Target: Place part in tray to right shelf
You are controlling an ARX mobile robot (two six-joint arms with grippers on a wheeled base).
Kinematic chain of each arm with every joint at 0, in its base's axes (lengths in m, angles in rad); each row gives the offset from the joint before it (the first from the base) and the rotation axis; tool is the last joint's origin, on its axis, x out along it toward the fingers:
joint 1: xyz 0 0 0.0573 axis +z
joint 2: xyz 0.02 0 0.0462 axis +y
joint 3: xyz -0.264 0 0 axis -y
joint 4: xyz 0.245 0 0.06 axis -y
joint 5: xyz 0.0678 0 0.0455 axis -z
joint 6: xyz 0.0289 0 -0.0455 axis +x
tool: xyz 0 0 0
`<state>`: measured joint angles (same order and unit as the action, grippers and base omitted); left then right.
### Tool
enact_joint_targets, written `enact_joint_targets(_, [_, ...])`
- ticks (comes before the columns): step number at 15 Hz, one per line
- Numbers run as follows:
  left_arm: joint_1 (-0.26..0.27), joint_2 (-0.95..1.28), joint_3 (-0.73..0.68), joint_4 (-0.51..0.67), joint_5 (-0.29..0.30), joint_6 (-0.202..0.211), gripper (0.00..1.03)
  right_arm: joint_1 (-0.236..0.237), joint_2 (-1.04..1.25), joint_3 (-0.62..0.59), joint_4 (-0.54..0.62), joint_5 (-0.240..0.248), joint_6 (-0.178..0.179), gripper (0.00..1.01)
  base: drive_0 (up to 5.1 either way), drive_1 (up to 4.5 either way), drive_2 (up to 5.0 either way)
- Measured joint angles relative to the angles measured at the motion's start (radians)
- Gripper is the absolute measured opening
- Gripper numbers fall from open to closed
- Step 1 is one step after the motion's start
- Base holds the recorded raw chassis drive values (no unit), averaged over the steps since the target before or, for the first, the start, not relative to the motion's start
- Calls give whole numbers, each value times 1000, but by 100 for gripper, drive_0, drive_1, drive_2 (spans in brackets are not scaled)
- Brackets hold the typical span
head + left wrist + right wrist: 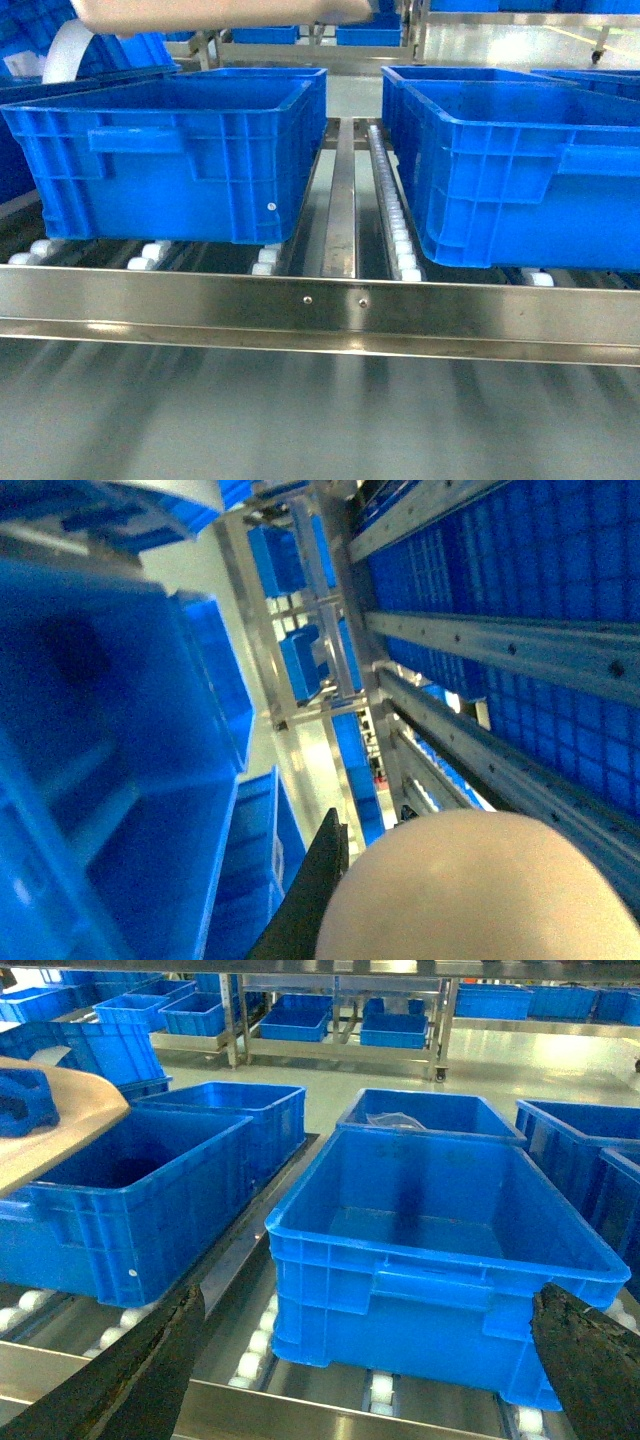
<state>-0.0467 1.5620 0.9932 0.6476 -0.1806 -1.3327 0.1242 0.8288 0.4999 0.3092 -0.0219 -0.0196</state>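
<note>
Bright-blue ribbed crates (190, 150) sit on silver metal rails (320, 300) with white rollers (400, 240); the tray (50, 1125) is cream-beige, the part (25, 1100) deep blue.

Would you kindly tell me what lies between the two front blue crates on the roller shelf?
Between the left crate and the right crate run a bare metal rail and a strip of white rollers; nothing rests there, as the head view shows.

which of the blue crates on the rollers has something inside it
The rear right crate, behind the big front one; a clear plastic bag lies inside it. The others look empty.
</note>
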Motion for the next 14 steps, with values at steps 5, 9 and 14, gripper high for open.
enact_joint_targets(5, [48, 357, 539, -198, -332, 353, 12, 0, 0, 0, 0, 0, 0, 98, 0, 0, 0])
enact_joint_targets(9, [48, 420, 679, -225, -400, 562, 12, 0, 0, 0, 0, 0, 0, 98, 0, 0, 0])
enact_joint_targets(14, [66, 324, 534, -178, -286, 475, 12, 0, 0, 0, 0, 0, 0, 98, 0, 0, 0])
